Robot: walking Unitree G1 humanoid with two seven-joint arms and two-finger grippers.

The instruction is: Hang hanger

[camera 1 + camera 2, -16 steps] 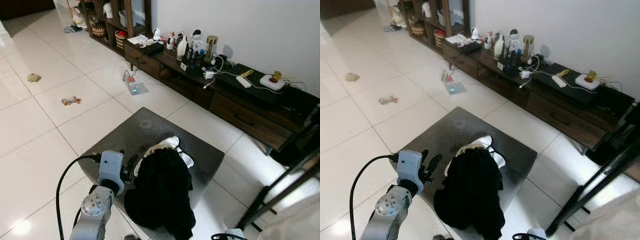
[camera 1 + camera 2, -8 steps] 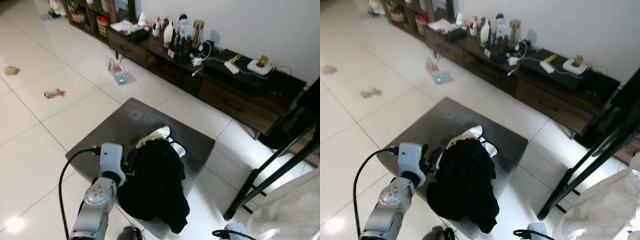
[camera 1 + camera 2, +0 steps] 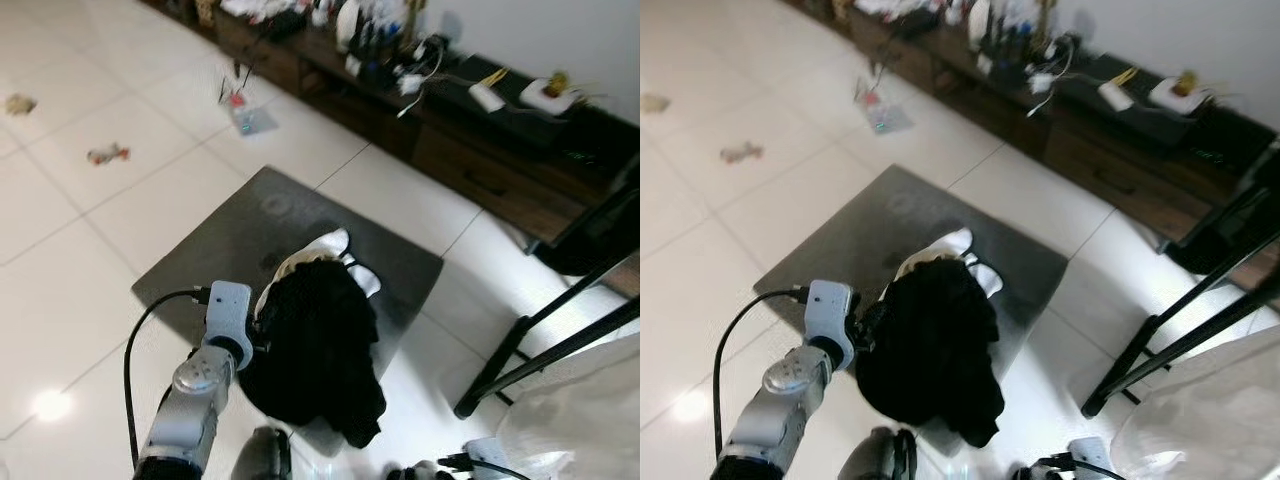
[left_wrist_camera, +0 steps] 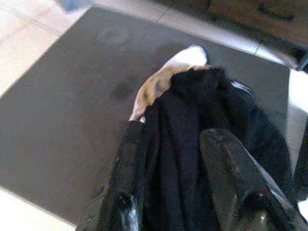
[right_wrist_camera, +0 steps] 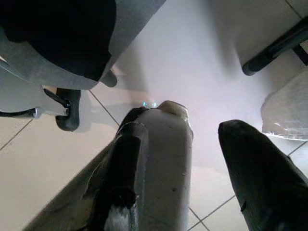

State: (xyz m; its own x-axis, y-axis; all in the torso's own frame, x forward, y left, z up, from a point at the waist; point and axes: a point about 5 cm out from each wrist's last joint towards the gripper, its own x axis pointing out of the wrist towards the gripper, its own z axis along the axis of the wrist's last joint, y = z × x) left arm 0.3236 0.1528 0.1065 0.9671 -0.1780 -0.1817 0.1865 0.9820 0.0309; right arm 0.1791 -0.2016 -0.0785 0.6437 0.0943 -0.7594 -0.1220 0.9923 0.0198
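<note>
A black garment (image 3: 322,345) lies crumpled on a dark grey square surface (image 3: 230,245) on the floor. A tan and white piece (image 4: 159,82) pokes out at its far end; I cannot tell whether it is a hanger. My left gripper (image 4: 175,187) is at the garment's left edge. It is open, with its fingers (image 4: 126,178) straddling a black fold. Its silver wrist (image 3: 228,310) shows beside the cloth. My right gripper (image 5: 192,178) hangs open low over the tiles, holding nothing.
A black metal stand (image 3: 560,335) slants across the right, with pale fabric (image 3: 585,420) below it. A long dark wood console (image 3: 470,150) with bottles and cables lines the far wall. Small items (image 3: 107,153) lie on the white tiles at left.
The camera has swung and tipped down, so the whole scene has shifted. My left gripper has closed in on the garment's edge, and its fingers now reach into the black cloth.
</note>
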